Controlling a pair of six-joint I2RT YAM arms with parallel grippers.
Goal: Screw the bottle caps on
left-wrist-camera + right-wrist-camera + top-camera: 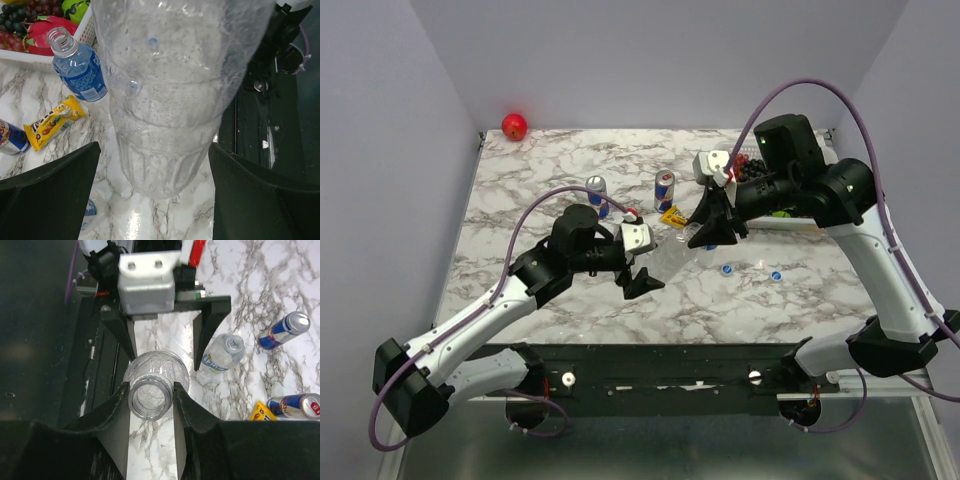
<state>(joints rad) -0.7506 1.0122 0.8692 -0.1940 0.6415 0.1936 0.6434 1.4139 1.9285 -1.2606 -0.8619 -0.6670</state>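
Observation:
A clear uncapped bottle (150,399) hangs tilted above the marble, and my right gripper (150,390) is shut on its threaded neck. My left gripper (154,150) is open, one finger on each side of the same bottle's lower body (170,100) and neither touching it. In the top view the left gripper (642,280) and right gripper (712,235) sit close together mid-table. A second uncapped bottle with a blue label (77,67) stands further off, and another one (222,357) stands beside the left fingers. Two blue caps (727,269) (776,274) lie on the table to the right.
Two drink cans (596,188) (664,187) stand behind the grippers, with a yellow candy pack (52,122) beside them. A white fruit basket (45,59) sits at the back right. A red ball (514,125) lies in the far left corner.

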